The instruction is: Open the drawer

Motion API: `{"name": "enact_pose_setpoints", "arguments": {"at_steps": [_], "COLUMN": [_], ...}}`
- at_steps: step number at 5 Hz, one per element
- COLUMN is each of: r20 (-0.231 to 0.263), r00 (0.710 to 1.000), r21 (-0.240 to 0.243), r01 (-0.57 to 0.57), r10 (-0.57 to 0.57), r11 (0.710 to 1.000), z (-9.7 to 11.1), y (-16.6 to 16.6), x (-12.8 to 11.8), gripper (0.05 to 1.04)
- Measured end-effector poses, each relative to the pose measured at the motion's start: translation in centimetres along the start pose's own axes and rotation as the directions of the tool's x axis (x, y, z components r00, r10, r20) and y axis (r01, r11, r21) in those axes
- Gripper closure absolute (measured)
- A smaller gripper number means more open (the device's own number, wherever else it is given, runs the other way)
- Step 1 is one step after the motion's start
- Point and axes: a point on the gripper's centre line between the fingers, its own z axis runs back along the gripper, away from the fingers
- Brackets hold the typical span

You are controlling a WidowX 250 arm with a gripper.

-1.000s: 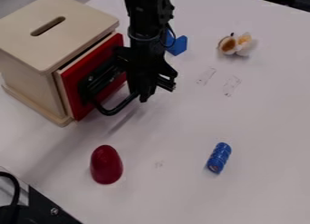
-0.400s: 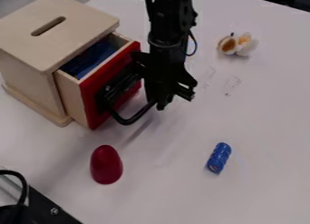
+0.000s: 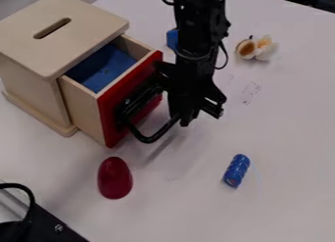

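The red-fronted wooden drawer [image 3: 110,121] has slid further right, likely nearly open enough; whether the black two-finger gripper [image 3: 188,118] grasps anything, I can't tell.

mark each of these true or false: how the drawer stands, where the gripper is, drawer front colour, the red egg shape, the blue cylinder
1. The drawer stands open. True.
2. The gripper is at the black handle. True.
3. The drawer's front is green. False: it is red.
4. The red egg-shaped piece lies inside the drawer. False: it is on the table.
5. The blue ribbed cylinder is on the table. True.
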Motion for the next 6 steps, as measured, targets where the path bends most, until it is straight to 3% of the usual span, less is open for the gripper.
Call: {"name": "enact_pose_setpoints", "arguments": {"at_steps": [2,3,5,6], "r20": [-0.001,-0.007,0.001,0.0], "r00": [1.0,1.0,1.0,1.0], "r21": [-0.006,-0.006,0.017,0.042], "r01": [0.019,0.005,-0.018,-0.028], "r10": [-0.019,-0.005,0.018,0.028], "r11": [1.0,1.0,1.0,0.999], "z": [-0.3,-0.3,0.3,0.6], "y": [-0.8,-0.9,-1.4,-1.1], "x": [0.2,0.5,1.1,1.1], "gripper": [0.942,0.739,0.14,0.083]}}
